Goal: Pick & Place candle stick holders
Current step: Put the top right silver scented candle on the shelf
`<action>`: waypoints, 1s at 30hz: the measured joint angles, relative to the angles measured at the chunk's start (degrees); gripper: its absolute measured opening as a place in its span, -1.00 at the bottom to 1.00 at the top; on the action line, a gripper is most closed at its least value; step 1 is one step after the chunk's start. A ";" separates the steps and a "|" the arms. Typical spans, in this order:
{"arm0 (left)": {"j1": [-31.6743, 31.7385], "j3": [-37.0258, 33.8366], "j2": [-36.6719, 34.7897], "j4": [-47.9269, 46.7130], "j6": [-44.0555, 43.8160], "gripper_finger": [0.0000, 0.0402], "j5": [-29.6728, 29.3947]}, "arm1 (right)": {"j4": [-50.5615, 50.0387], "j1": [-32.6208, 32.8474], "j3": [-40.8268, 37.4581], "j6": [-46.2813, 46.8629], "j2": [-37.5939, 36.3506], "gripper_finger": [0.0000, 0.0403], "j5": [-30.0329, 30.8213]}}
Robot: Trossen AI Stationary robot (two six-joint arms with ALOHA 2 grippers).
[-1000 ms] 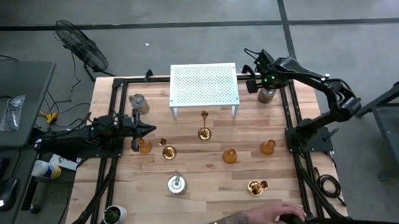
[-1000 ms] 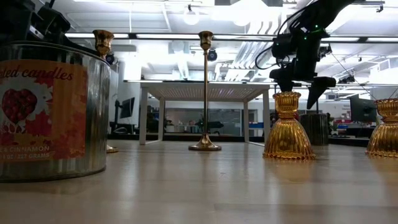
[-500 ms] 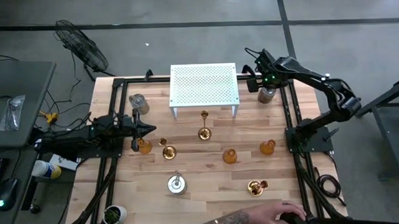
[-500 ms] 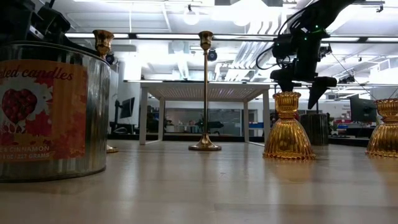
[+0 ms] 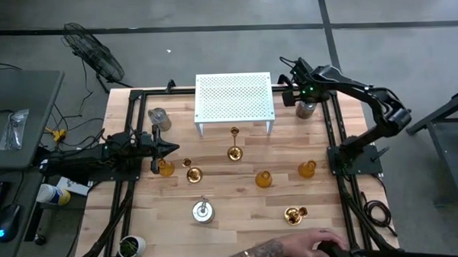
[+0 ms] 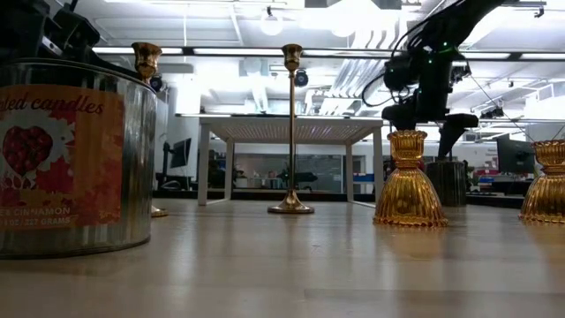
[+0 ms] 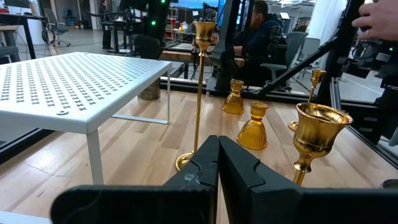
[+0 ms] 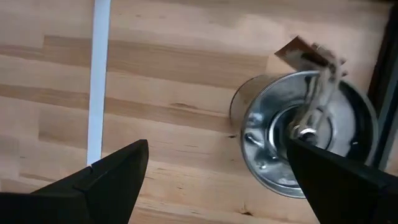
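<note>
**Right claw wide open above a silver tin**

From the high view, I saw the right gripper point(image 5: 300, 95) in the upper right of the frame, over a silver candle holder point(image 5: 305, 107) beside the white stand point(image 5: 234, 97). The left gripper point(image 5: 171, 148) sat at the middle left, near an amber cup point(image 5: 165, 167).

In the low view, a tall gold stick point(image 6: 291, 132) stood in the middle, and a gold ribbed holder point(image 6: 408, 181) stood to its right.

In my left wrist view, the left claw was closed and held nothing. A gold goblet point(image 7: 319, 134) stood at the right.

In my right wrist view, the right claw was wide open, with the silver tin point(image 8: 305, 134) at the right side of the frame.
</note>
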 joint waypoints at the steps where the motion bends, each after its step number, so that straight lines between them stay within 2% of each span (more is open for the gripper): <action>1: -0.01 -0.01 0.00 0.00 -0.01 -0.98 0.00 | -0.02 0.00 0.00 0.12 0.48 0.86 0.09; 20: -0.02 -0.01 0.00 0.00 0.01 -0.98 -0.01 | -0.29 0.03 0.22 -0.46 5.64 0.85 3.53; 24: 0.00 -0.01 -0.01 0.00 0.01 -0.98 -0.01 | -0.60 0.04 0.24 -0.47 6.60 0.72 4.10; 30: -0.02 0.01 0.00 0.00 0.01 -0.98 0.01 | -1.31 0.02 0.13 -1.58 6.73 0.33 6.00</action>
